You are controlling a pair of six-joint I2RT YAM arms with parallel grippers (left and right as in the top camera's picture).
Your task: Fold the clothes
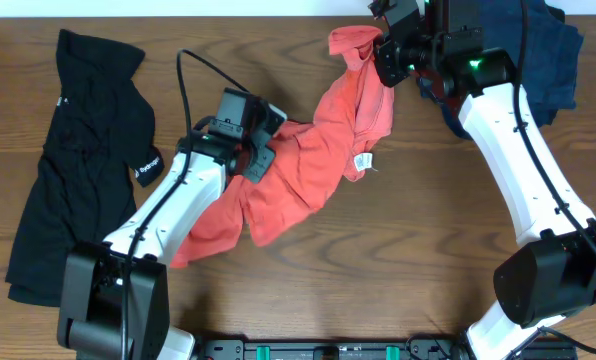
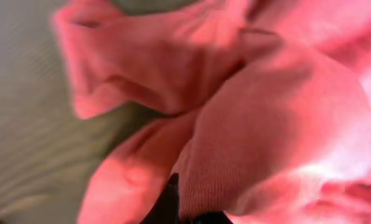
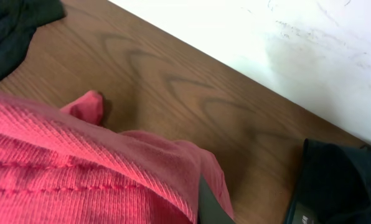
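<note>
Red shirt is sprawled diagonally across the middle of the tabletop, crumpled, not flat at all. Its lower end trails down toward the left arm's base, and the upper end is bunched up right at the right end effector near the far edge. A little white tag pokes out on the shirt's right side.

The left end effector sits on the shirt's middle-left part, with fabric gathered around it. From the left wrist cam it's basically all blurry red cloth with a dark sliver at the bottom, but it's clenched.

The right one is clenched too. That wrist cam shows ribbed red fabric lying over one dark finger, with bare wood beyond. It's actually pinching the cloth.

A black shirt lies stretched out along the left side, well apart from the red one. A navy garment is heaped in the far right corner, behind the right arm.
</note>
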